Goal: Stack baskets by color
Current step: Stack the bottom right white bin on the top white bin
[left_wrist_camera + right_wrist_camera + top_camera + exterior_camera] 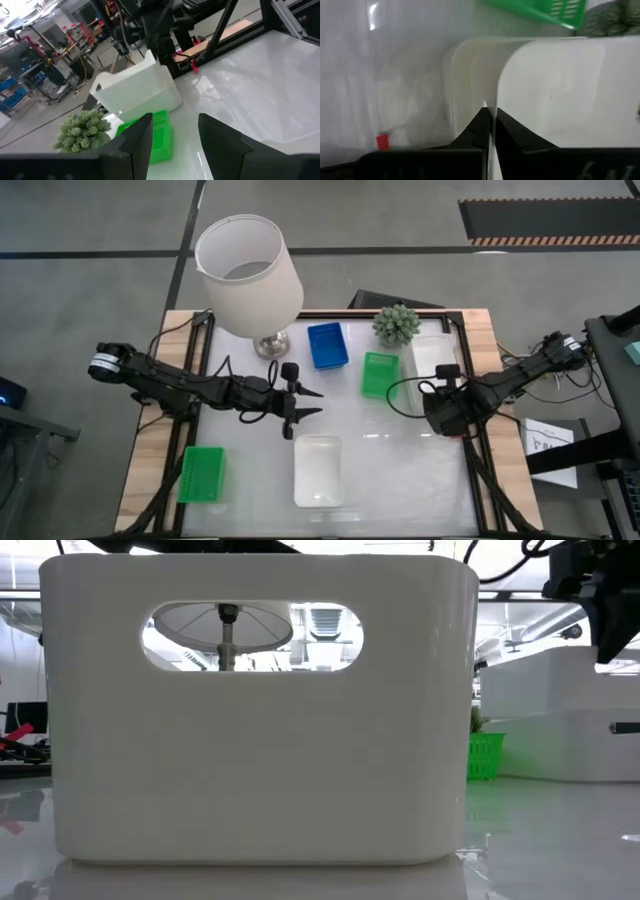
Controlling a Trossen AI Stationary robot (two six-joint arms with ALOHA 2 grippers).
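Note:
A white basket (433, 358) stands at the table's far right over another white one (570, 750), and my right gripper (491, 112) is shut on its wall. A green basket (380, 374) and a blue basket (327, 345) rest on their bottoms to its left. A second green basket (202, 474) and a third white basket (319, 470) lie near the front edge. My left gripper (312, 404) hangs open above the table's middle, holding nothing; the green basket (155, 135) lies beyond its fingers. My right gripper pinches the white basket's thin wall at its rim (496, 95), on the end toward the table's near edge. The fingers come steeply from above, one inside the basket and one outside. Whether the basket rests in the white one below or hangs clear, I cannot tell.
A lamp with a white shade (248, 265) stands at the far left and a small potted plant (397, 325) at the far edge, beside the white basket. A black frame (480, 395) lines the table's right side. Bare tabletop (390, 450) lies between the baskets.

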